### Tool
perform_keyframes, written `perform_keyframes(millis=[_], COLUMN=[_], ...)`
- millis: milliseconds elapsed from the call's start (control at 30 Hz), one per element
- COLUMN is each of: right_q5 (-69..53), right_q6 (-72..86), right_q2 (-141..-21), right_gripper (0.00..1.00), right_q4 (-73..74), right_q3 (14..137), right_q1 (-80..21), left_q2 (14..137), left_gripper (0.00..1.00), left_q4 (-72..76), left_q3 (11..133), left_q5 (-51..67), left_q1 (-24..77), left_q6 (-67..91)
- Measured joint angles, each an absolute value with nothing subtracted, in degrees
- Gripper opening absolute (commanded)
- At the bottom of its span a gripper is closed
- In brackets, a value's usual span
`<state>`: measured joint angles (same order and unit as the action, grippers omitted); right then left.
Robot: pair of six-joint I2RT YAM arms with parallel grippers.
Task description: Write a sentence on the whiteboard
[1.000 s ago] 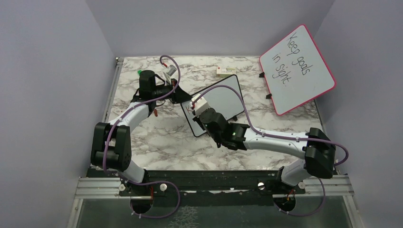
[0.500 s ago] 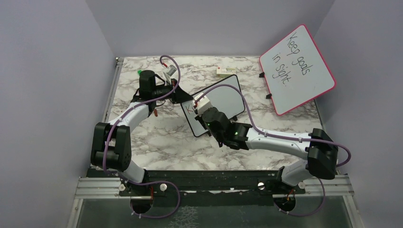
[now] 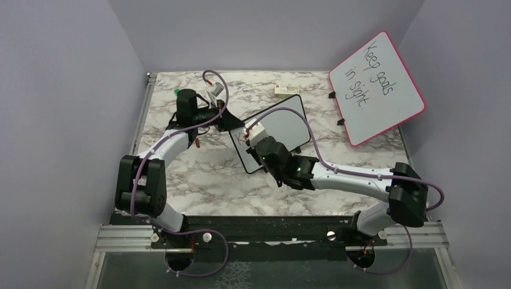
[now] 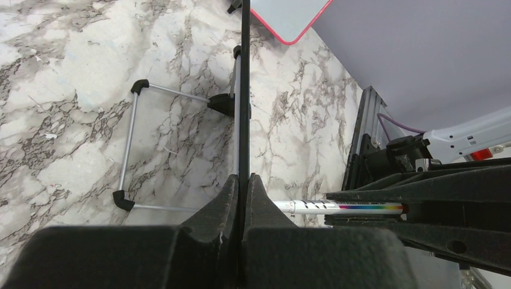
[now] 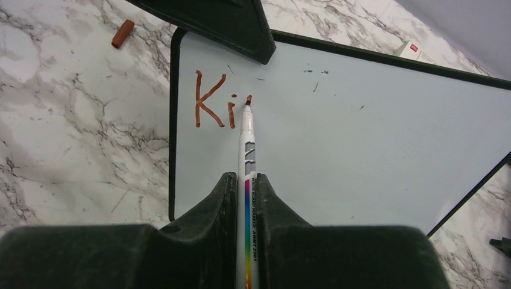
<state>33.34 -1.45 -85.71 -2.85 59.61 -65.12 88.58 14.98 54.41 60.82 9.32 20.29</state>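
The small black-framed whiteboard (image 3: 283, 129) stands tilted at mid-table. My left gripper (image 3: 232, 123) is shut on its top edge, near the left corner; the left wrist view shows the board edge-on (image 4: 244, 90) between the jaws (image 4: 244, 177). My right gripper (image 5: 246, 176) is shut on a white marker (image 5: 247, 150) with a rainbow stripe. The marker's tip touches the board (image 5: 361, 138) near its top left corner. The sentence (image 5: 211, 99) reads "Ki" in red-brown, plus a short fresh stroke at the tip. The marker also shows in the left wrist view (image 4: 337, 207).
A larger pink-framed board (image 3: 376, 87) reading "Keep goals in sight" leans at the back right. A small box (image 3: 286, 90) lies behind the whiteboard. A red-brown marker cap (image 5: 123, 33) lies on the marble left of the board. The board's wire stand (image 4: 129, 144) rests behind it.
My right gripper has shifted a little to the right along the board with the marker, and the red-brown letters now show beside it. The left arm has not moved.
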Motion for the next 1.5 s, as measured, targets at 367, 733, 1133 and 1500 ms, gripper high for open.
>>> perform_keyframes(millis=[367,733,1133,1500], right_q5=[34.4,35.8,35.8,35.7], right_q6=[-1.5,-1.2,1.1,3.0], right_q2=[-86.1,-86.1,-86.1,-85.7], right_gripper=[0.01,0.01,0.01,0.01], right_q4=[-3.0,-3.2,-2.9,-1.5], right_q3=[59.6,59.6,59.3,58.4], right_q1=[-65.1,-64.8,-64.6,-64.5], left_q2=[88.6,88.6,88.6,88.7], left_gripper=[0.0,0.0,0.0,0.0], left_q4=[15.0,15.0,15.0,15.0], left_q3=[54.4,54.4,54.4,54.4], left_q5=[60.8,60.8,60.8,60.8], left_q1=[9.3,9.3,9.3,9.2], left_q6=[20.3,20.3,20.3,20.3])
